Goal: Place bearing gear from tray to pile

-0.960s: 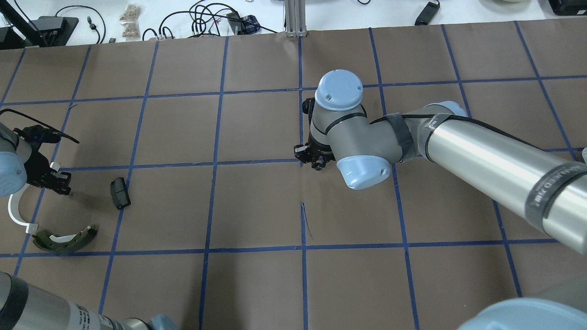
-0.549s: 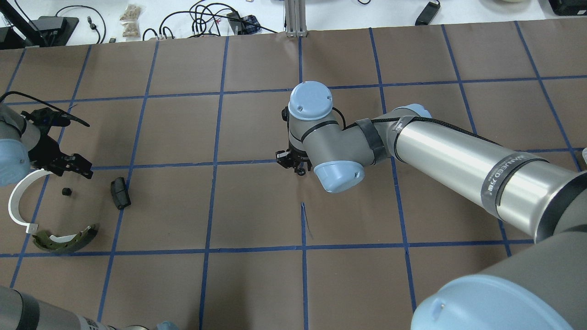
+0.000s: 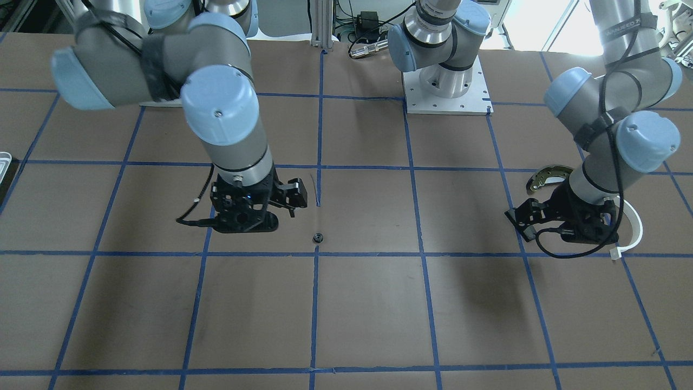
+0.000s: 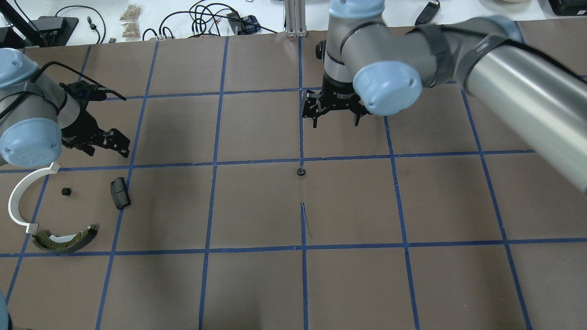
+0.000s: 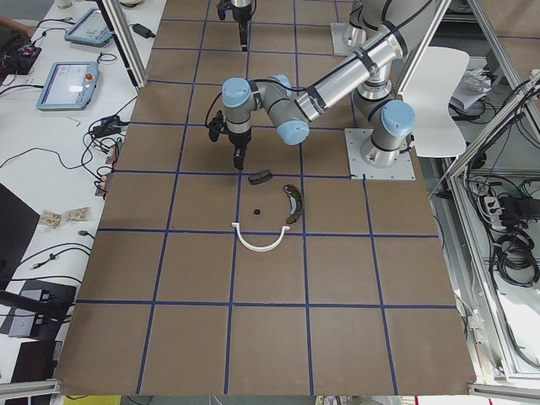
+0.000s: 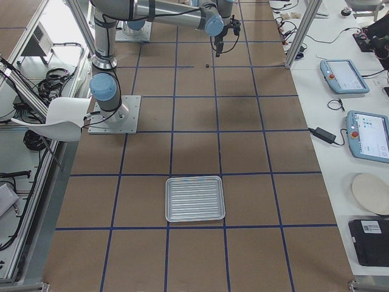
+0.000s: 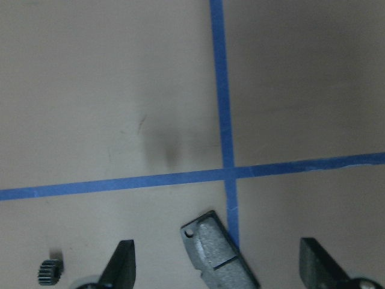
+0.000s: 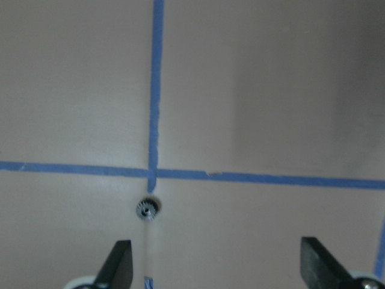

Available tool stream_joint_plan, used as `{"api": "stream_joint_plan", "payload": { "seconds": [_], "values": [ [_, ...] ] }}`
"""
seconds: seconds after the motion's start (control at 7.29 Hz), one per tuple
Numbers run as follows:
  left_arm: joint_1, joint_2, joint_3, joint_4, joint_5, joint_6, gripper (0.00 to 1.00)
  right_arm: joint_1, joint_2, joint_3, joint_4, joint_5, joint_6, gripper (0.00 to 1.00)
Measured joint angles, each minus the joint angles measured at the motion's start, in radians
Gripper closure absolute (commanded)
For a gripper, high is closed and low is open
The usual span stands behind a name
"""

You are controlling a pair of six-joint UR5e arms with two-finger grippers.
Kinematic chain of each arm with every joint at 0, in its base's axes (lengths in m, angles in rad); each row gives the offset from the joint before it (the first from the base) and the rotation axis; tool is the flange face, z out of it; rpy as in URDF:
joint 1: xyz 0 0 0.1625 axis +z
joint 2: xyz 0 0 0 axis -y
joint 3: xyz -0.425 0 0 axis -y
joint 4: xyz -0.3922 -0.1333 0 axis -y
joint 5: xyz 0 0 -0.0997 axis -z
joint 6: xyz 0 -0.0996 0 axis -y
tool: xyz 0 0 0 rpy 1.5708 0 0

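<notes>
A small dark bearing gear (image 4: 301, 172) lies on the brown table at a blue tape crossing near the middle; it also shows in the front view (image 3: 318, 237) and the right wrist view (image 8: 146, 209). My right gripper (image 4: 335, 121) is open and empty, above and beyond this gear. The pile at the left holds a white plastic arc (image 4: 18, 201), an olive brake shoe (image 4: 64, 240), a black oblong block (image 4: 120, 193) and another small gear (image 4: 65, 191). My left gripper (image 4: 107, 143) is open and empty, above the table just beyond the pile. The tray (image 6: 195, 198) shows in the right exterior view.
Cables, bags and a power adapter (image 4: 426, 11) lie on the white bench past the table's far edge. An aluminium post (image 4: 293, 18) stands at the middle of that edge. Blue tape lines grid the brown table.
My right gripper moved away from the middle crossing toward the far edge, leaving a gear on the table. My left gripper rose and drew back from the pile, leaving a small gear there.
</notes>
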Motion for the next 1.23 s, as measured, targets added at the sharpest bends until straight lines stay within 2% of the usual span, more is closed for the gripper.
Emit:
{"api": "stream_joint_plan", "payload": {
  "seconds": [0.14,0.41,0.82,1.1,1.23],
  "values": [
    [-0.076,0.001,0.001,-0.004,-0.031,-0.08,0.05,-0.027,-0.054,-0.036,0.101,-0.018,-0.017,0.0],
    [-0.287,-0.026,0.026,0.004,-0.085,-0.353,0.05,-0.072,-0.172,-0.043,0.157,-0.055,-0.083,0.0],
    [-0.581,-0.105,0.118,0.021,-0.083,-0.716,0.06,-0.162,-0.258,-0.006,0.164,-0.062,-0.115,0.0],
    [-0.685,-0.184,0.137,0.078,-0.068,-0.837,0.06,-0.17,-0.261,0.004,0.147,-0.056,-0.117,0.0],
    [-0.731,-0.219,0.141,0.101,-0.031,-0.881,0.06,-0.17,-0.257,0.01,0.131,-0.06,-0.116,0.0]
  ]
}}
